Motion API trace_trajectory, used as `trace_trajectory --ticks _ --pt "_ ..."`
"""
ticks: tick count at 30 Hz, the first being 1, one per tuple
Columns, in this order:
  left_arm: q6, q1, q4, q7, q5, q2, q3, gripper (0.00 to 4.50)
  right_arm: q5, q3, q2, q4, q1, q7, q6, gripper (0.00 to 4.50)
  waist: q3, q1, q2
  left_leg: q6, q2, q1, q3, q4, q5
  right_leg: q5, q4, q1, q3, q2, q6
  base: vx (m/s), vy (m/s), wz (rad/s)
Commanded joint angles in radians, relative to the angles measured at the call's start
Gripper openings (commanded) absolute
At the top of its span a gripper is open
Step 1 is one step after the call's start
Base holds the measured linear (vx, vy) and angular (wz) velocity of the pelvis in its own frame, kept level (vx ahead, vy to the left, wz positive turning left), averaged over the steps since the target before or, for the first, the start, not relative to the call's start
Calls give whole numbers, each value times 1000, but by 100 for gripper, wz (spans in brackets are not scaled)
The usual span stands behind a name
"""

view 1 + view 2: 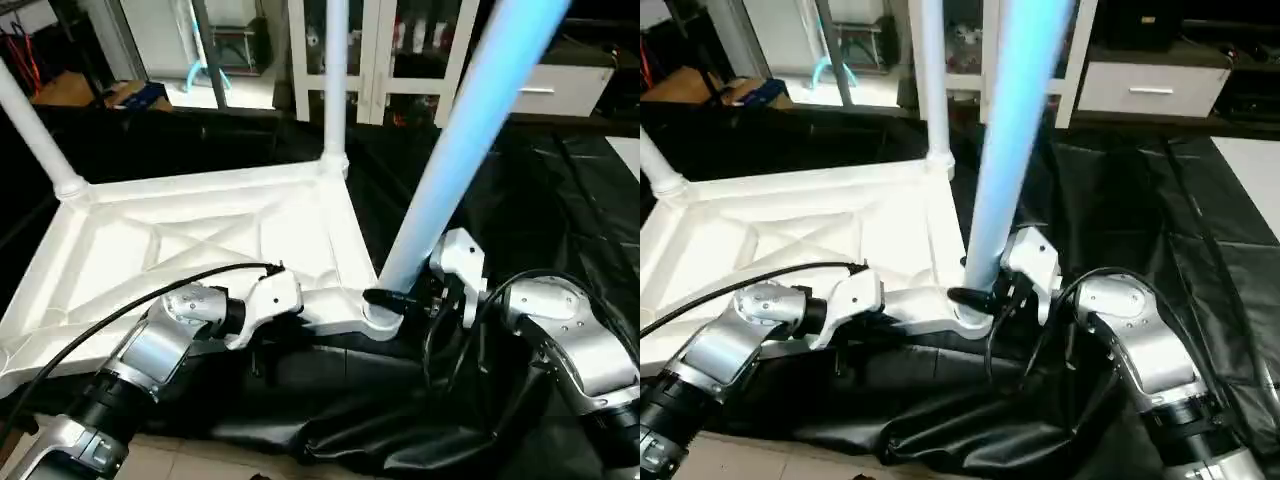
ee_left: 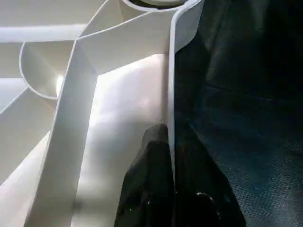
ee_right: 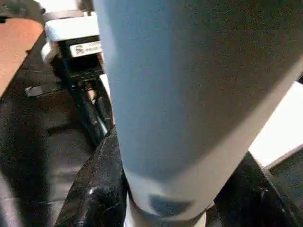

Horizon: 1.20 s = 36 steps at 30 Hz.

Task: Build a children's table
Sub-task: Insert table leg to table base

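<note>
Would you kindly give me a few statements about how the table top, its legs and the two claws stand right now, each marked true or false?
1. The table top lies with its ribbed underside facing up. True.
2. The right claw grips the near leg close to its socket. True.
3. The left claw hangs free above the black sheet. False: its fingers pinch the top's side wall.
4. No leg stands in a socket yet. False: the far leg and the left leg stand in corner sockets, and the near leg is at its own.
5. The top rests on the black sheet. True.
</note>
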Motion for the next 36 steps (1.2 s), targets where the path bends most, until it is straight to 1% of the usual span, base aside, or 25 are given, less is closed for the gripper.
trace_trajectory --ticks 1,2,3,5,6,9,10,11,15,18,19,22,23,25,26,27,28,29,30,31,32,33,35,36 --pt "7 17 32 8 19 13 -4 9 -47 83 -32 42 46 59 105 185 -66 -4 -16 159 31 29 -11 -52 171 362 -31 52 9 -26 -276 0 0 0" --pt "7 17 32 8 20 10 -5 9 -40 92 -33 42 40 70 121 185 -66 -4 -17 159 31 28 -11 -51 174 366 -31 53 9 -26 -275 0 0 0" --pt "7 17 32 8 20 10 -5 9 -40 92 -33 42 40 70 121 185 -66 -4 -16 158 31 28 -11 -52 171 363 -31 51 9 -27 -276 0 0 0" --pt "8 16 33 8 21 7 -8 9 -21 105 -22 56 24 91 151 185 -68 -3 -16 157 31 28 -11 -51 169 365 -31 52 9 -27 -276 0 0 0" --pt "7 15 33 10 21 5 -10 9 -11 105 -10 73 14 99 158 185 -68 -4 -21 158 30 27 -11 -51 172 371 -30 54 9 -27 -279 0 0 0" --pt "7 14 33 12 21 3 -12 9 17 95 15 98 1 104 180 185 -70 -3 -19 161 30 27 -10 -50 183 387 -28 53 9 -27 -282 0 0 0" --pt "8 15 30 13 22 3 -12 9 36 86 31 118 -7 108 202 185 -70 -3 -23 161 30 27 -10 -50 184 391 -29 52 9 -27 -284 0 0 0" --pt "8 16 29 14 22 2 -12 9 39 83 38 136 -10 110 204 185 -70 -3 -22 161 29 26 -10 -50 184 391 -28 53 8 -26 -283 0 0 0" --pt "8 19 27 17 24 3 -12 9 33 83 52 170 -13 114 205 185 -69 -3 -22 153 31 27 -10 -52 168 365 -31 52 7 -27 -279 0 0 0" --pt "10 21 22 17 24 4 -12 9 27 80 67 201 -11 98 206 185 -70 -5 -18 143 30 29 -11 -54 163 365 -32 50 6 -26 -276 0 0 0" --pt "10 21 22 17 24 4 -12 9 27 80 67 201 -11 98 206 185 -70 -6 -19 141 30 30 -11 -54 162 368 -33 51 6 -26 -274 0 0 0" --pt "10 23 20 15 24 7 -12 9 -17 62 90 269 -8 20 166 185 -71 -6 -21 128 30 30 -10 -57 142 370 -35 52 7 -26 -273 0 0 0" --pt "10 23 20 15 24 7 -12 9 -20 61 91 272 -8 16 163 185 -68 -8 -22 118 30 31 -9 -61 117 349 -38 52 7 -26 -271 0 0 0" --pt "9 25 18 14 23 7 -12 9 -32 37 110 314 -3 -37 148 185 -68 -9 -22 112 30 31 -9 -62 107 339 -39 53 7 -28 -271 0 0 0" --pt "9 26 17 13 22 7 -12 9 -40 24 122 334 2 -68 130 185 -58 -14 -23 88 31 34 -7 -74 30 255 -52 53 7 -29 -270 0 0 0" --pt "8 27 16 13 22 7 -12 9 -44 17 128 342 5 -82 120 185 -54 -20 -21 62 33 42 -8 -83 -33 181 -60 56 7 -30 -268 0 0 0" --pt "7 28 16 13 21 7 -11 9 -47 11 136 348 10 -96 105 185 -52 -27 -20 41 33 45 -10 -90 -66 147 -64 61 8 -31 -265 0 0 0" --pt "7 28 16 13 21 7 -11 9 -47 11 136 348 10 -96 105 185 -49 -33 -20 27 33 47 -11 -94 -87 132 -68 62 8 -30 -263 0 0 0" --pt "7 28 16 13 21 7 -11 9 -47 11 136 348 10 -96 105 185 -48 -37 -20 22 33 47 -12 -96 -98 120 -70 65 8 -30 -260 0 0 0" --pt "6 28 15 14 21 6 -11 9 -49 10 141 343 18 -102 93 185 -50 -39 -18 16 33 52 -13 -96 -100 120 -71 66 9 -31 -259 0 0 0" --pt "6 29 14 14 21 6 -10 3 -48 9 144 334 25 -101 86 184 -52 -41 -18 16 33 51 -14 -96 -86 137 -69 69 9 -31 -260 0 0 0" --pt "6 29 14 14 21 6 -10 3 -48 9 144 334 25 -101 86 184 -56 -42 -19 22 32 51 -14 -92 -55 182 -66 69 9 -29 -263 0 0 0" --pt "5 28 15 14 21 5 -11 0 -45 7 148 322 30 -99 81 184 -57 -45 -18 38 29 50 -14 -90 -34 227 -63 70 8 -28 -270 0 0 0" --pt "4 27 17 14 22 5 -11 0 -47 7 149 315 31 -93 75 184 -57 -45 -19 41 29 49 -14 -90 -33 233 -63 70 8 -28 -271 0 0 0"
